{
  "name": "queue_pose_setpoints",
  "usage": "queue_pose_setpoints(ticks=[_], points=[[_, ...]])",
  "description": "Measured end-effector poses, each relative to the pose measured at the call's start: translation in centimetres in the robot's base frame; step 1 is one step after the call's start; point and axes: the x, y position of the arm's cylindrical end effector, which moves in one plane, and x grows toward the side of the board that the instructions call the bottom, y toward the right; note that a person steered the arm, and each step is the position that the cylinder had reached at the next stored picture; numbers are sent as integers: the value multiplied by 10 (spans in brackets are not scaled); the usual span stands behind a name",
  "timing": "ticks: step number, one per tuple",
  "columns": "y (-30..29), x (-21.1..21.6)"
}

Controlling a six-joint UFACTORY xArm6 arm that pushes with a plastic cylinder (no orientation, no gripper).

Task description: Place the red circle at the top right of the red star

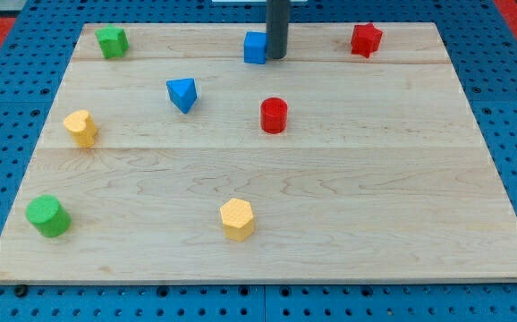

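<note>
The red circle stands on the wooden board, a little above the middle. The red star sits near the view's top right, up and to the right of the circle. My tip is at the view's top centre, right beside the blue cube, touching or nearly touching its right side. The tip is above the red circle with a gap between them, and well left of the red star.
A blue triangle lies left of the red circle. A green star-like block is at top left, a yellow heart-like block at left, a green cylinder at bottom left, a yellow hexagon at bottom centre.
</note>
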Motion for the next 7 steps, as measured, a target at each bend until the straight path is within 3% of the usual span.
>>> queue_pose_setpoints(ticks=[1, 3, 5, 7], points=[[-14, -1], [14, -27], [144, -70], [165, -15]])
